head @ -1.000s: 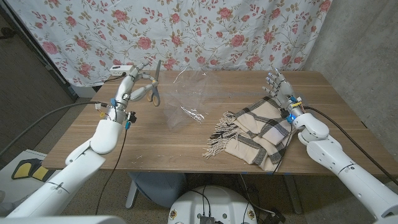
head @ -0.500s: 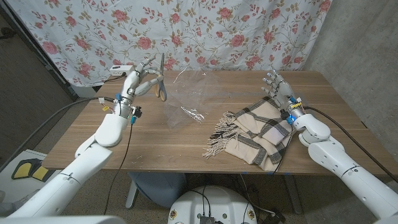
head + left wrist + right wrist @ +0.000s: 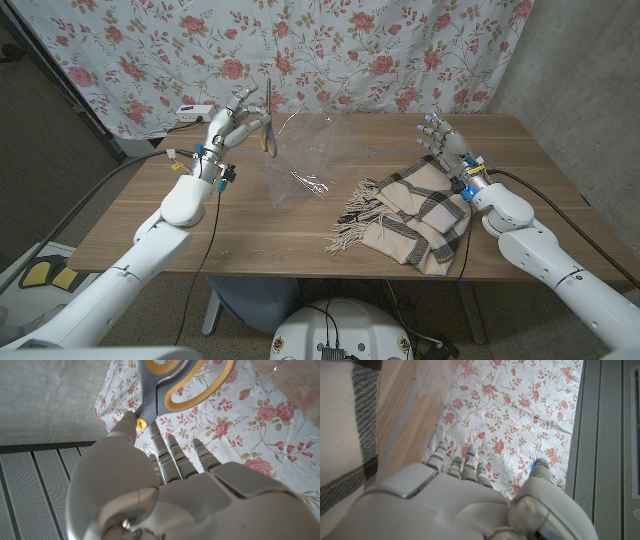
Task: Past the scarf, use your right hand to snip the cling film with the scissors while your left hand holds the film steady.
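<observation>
While crumpled, the clear cling film [image 3: 300, 150] glints.

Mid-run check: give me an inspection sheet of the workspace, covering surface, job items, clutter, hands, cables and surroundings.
Surface: wooden table, bare wood at the front.
Job's things: clear cling film standing crumpled at the table's middle back; scissors with orange handles lifted off the table; plaid fringed scarf heaped on the robot's right side.
Clutter: white power strip at the table's back left corner.
Hands: left hand holds the scissors; right hand raised above the scarf's far edge, fingers spread, holding nothing.
Cables: black cable hanging from the left arm over the front edge.
Surroundings: floral curtain behind the table; grey wall at right.
</observation>
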{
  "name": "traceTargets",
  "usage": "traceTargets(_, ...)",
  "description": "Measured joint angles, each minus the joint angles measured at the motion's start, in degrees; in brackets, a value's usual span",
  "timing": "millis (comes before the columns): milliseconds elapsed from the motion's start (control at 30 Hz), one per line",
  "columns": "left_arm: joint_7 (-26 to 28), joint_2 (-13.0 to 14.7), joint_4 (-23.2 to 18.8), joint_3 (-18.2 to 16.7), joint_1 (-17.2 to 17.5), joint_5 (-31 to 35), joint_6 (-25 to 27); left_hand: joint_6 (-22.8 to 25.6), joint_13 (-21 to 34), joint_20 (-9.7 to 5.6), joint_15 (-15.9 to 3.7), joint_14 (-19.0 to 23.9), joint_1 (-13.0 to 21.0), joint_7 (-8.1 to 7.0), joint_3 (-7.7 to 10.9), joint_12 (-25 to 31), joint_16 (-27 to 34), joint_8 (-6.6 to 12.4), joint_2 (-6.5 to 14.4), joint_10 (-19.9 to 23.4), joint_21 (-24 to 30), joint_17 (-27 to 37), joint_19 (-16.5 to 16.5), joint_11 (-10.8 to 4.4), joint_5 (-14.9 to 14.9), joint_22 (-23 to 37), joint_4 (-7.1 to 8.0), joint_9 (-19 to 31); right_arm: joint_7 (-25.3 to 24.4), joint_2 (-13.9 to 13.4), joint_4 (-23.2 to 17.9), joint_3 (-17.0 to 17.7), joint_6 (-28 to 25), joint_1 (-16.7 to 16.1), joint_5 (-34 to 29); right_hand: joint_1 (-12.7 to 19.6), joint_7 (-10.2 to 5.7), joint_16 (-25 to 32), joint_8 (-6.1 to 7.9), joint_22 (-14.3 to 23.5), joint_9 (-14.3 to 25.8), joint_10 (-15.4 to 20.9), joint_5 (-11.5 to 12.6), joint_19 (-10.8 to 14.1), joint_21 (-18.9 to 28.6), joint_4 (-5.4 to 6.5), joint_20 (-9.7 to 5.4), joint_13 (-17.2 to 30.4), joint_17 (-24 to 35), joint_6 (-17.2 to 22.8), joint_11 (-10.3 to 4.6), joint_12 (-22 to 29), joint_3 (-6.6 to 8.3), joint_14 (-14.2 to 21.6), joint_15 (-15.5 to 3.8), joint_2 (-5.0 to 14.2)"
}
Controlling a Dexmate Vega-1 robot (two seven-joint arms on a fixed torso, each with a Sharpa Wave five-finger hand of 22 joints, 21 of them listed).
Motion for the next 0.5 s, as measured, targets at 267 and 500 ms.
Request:
traceTargets(267, -2.99, -0.88, 1.49, 1.3, -1.82, -3.83, -0.73, 0.0, 0.02, 0.0, 0.0, 0.0, 0.01, 0.0, 0.0, 0.0, 0.0, 0.0, 0.01, 0.0, 0.0, -0.01, 0.0, 0.0, -0.08, 0.0, 0.0, 0.0, 0.17, -0.86, -1.45, 0.17, 0.37, -0.58, -0.63, 0.77, 0.0, 0.0, 0.0, 0.0, 0.0, 0.0, 0.0, 0.0, 0.0, 0.02, 0.0, 0.0, 0.0, 0.0, 0.0, 0.0, 0.47, 0.0, 0.0, 0.32)
traceTargets(500, -5.83, -1.54, 2.52, 2.36, -3.11, -7.43, -0.83, 0.0, 0.02, 0.0, 0.0, 0.0, 0.13, 0.0, -0.23, -0.02, 0.0, 0.0, 0.12, 0.0, 0.0, -0.01, 0.0, 0.0, -0.09, 0.0, 0.23, 0.0, 0.62, -1.8, -2.78, 0.12, 0.37, -0.72, -1.16, 1.95, -0.36, 0.0, 0.47, 0.01, 0.05, 0.0, 0.0, 0.0, 0.0, -0.2, 0.0, 0.24, 0.01, 0.36, 0.0, 0.0, 1.02, 0.0, 0.0, 0.27)
